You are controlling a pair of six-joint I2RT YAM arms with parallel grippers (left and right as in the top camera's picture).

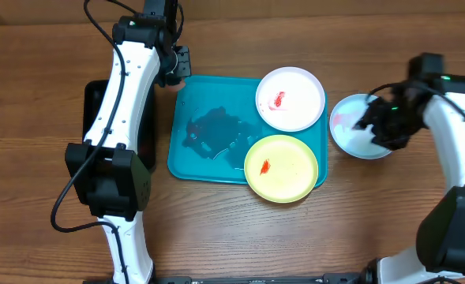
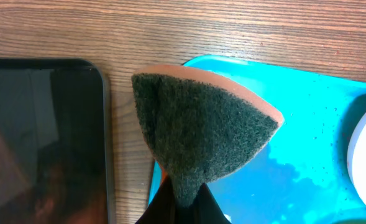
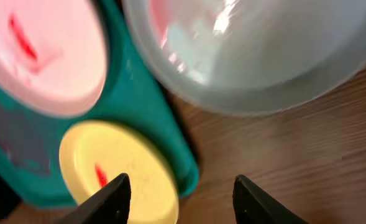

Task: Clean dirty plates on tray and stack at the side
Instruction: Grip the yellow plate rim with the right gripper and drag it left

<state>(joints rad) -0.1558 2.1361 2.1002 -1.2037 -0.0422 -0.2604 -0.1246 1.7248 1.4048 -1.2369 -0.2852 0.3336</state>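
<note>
Sponge (image 2: 201, 124), green scouring face showing with an orange edge behind it, sits pinched tight in the left end effector (image 2: 181, 202). It hangs over a corner of the tray (image 2: 319, 124), with a black tray (image 2: 40, 137) close beside. The right end effector (image 3: 181, 190) has its jaws parted, gripping nothing, above the blue plate (image 1: 346, 130), which is on the worktop (image 1: 43, 79) just beside the tray's right rim. The white plate (image 1: 291, 99) and yellow plate (image 1: 281, 168), both smeared red, rest on the tray's right side.
</note>
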